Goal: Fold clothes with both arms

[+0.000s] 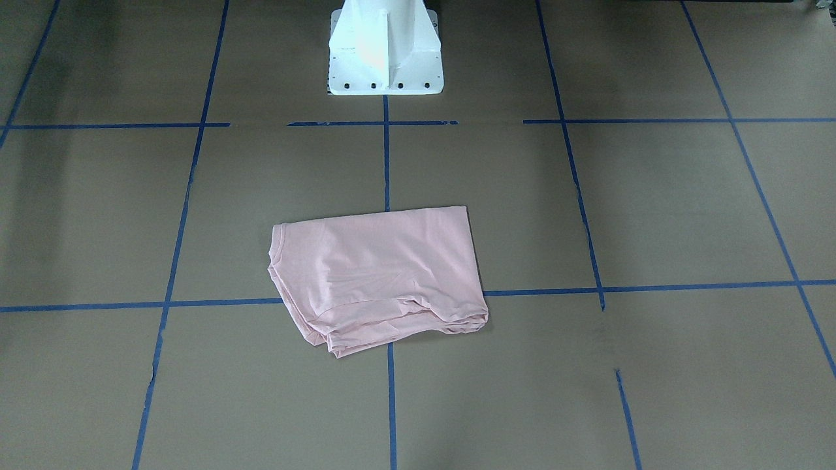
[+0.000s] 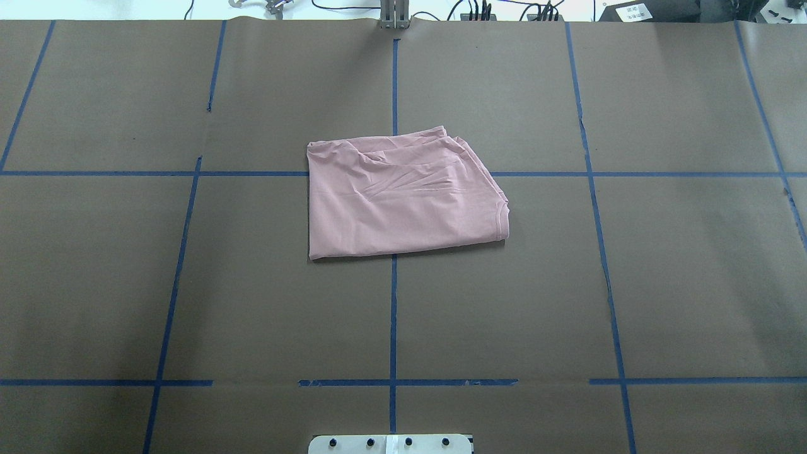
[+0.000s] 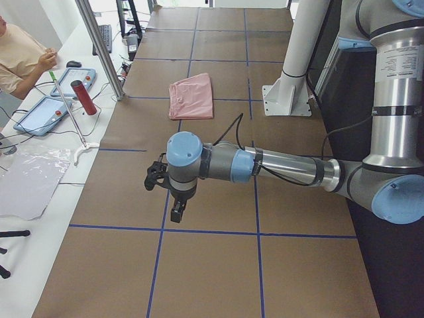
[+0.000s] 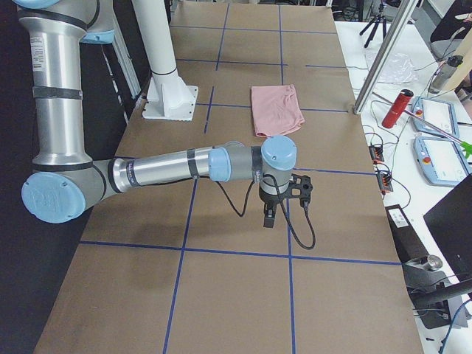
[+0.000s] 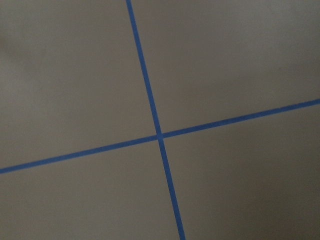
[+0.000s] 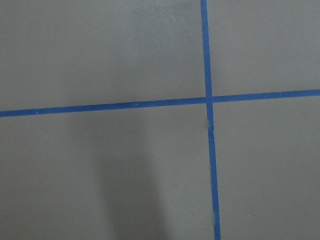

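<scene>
Brown table (image 2: 252, 284) gridded with blue tape (image 2: 393, 315), white pedestal (image 1: 384, 49), red bottle (image 3: 83, 97) — person (image 3: 20, 56) alongside

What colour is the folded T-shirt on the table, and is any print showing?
Plain pale pink T-shirt; no print shows. Clearest in the overhead exterior view.

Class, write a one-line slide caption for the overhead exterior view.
A folded pale pink T-shirt lies across a crossing of blue tape lines on the brown table, no robot arm in view.
</scene>
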`<state>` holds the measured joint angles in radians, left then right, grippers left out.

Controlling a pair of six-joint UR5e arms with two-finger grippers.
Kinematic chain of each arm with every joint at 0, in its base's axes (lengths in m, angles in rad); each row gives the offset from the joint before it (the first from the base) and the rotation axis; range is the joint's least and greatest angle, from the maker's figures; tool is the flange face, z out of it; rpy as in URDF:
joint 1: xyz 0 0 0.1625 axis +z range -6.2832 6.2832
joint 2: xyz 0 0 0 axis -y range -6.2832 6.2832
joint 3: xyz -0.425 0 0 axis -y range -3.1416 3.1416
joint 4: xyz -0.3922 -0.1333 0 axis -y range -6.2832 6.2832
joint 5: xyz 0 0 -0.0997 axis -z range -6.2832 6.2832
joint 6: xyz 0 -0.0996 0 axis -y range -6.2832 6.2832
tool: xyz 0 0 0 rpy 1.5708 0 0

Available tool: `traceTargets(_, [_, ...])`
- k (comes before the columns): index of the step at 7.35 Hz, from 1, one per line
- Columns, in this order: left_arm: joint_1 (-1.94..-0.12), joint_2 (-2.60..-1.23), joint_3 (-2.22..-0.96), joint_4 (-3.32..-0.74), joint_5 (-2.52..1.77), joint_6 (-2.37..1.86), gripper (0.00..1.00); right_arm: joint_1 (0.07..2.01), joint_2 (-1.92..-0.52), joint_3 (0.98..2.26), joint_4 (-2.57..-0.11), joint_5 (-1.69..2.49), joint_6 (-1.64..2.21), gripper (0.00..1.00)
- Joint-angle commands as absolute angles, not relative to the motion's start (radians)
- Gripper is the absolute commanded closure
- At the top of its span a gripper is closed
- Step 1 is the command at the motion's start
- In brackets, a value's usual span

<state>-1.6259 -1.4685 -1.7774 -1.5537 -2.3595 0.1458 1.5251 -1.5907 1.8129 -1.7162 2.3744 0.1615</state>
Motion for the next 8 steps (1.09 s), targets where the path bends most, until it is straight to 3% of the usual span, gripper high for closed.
traceTargets(1, [-1.621,-1.424,-1.753,-1.588,-2.362,0.128,0.0,1.522,-1.612,1.815,-1.721,2.37,0.153,0.0])
traceTargets(6, [-1.571,-1.488,-1.727,-1.645,-2.371,0.038,0.0,1.522,-1.597,1.667,-1.713,2.385,-0.061,0.0])
traceTargets(8, [-1.575,-1.419,-1.861,-1.574,-2.359,0.047,0.0,1.522,-1.606,1.667,-1.713,2.385,-0.063,0.0])
